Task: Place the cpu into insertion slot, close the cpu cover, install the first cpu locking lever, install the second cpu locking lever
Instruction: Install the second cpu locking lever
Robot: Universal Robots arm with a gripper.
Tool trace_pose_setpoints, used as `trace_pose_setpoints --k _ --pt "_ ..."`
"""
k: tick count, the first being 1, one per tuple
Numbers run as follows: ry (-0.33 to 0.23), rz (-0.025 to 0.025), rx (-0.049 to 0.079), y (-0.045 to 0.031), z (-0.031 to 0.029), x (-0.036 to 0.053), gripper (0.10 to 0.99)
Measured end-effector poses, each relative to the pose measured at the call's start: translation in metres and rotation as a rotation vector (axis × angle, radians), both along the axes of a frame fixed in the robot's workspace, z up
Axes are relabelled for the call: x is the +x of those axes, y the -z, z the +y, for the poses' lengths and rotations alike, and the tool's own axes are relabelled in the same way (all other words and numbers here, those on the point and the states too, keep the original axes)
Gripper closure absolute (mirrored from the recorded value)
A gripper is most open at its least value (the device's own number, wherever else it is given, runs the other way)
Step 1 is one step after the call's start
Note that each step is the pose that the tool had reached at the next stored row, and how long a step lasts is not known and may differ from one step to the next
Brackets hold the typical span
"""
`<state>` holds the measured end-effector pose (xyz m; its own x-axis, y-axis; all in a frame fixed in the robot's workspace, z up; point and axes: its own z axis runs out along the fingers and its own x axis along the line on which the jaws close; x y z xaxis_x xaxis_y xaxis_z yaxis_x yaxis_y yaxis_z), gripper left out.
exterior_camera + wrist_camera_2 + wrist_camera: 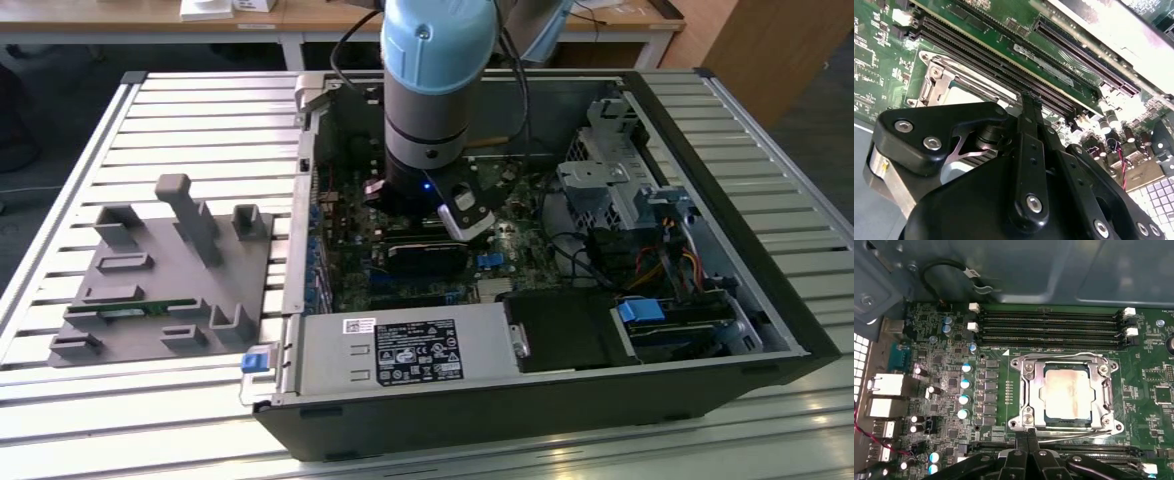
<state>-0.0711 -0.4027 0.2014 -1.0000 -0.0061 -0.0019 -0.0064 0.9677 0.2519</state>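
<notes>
The cpu (pixel 1066 392) lies flat in its place on the green motherboard (pixel 954 365), its silvery top smeared pale. The cpu cover (pixel 1029 385) is down around it, framing it; the insertion slot is hidden beneath them. A thin wire locking lever (pixel 1079 436) runs along the socket edge nearest my gripper (pixel 1028 436). The gripper is shut, its tips together at that edge near the socket's corner. In the second wrist view the same shut tips (pixel 1030 102) stand beside the cover (pixel 936 75) and cpu (pixel 966 95). In the exterior view the gripper (pixel 461 215) reaches down into the open case.
Long black memory slots (pixel 1049 325) run beside the socket, with more by the gripper. Capacitors (pixel 965 385) and rear ports (pixel 889 385) stand to one side. The case wall (pixel 694 110), drive cage (pixel 607 180) and power supply (pixel 400 350) hem the arm. A grey fixture (pixel 160 270) sits outside.
</notes>
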Motion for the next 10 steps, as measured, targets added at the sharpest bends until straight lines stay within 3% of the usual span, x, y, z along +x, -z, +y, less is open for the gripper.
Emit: trace_pose_setpoints --k 3,10 --pt "0.0 0.0 0.017 0.0001 -0.0015 -0.0021 0.965" --pt "0.0 -0.0001 0.038 0.004 -0.0024 -0.0026 0.965"
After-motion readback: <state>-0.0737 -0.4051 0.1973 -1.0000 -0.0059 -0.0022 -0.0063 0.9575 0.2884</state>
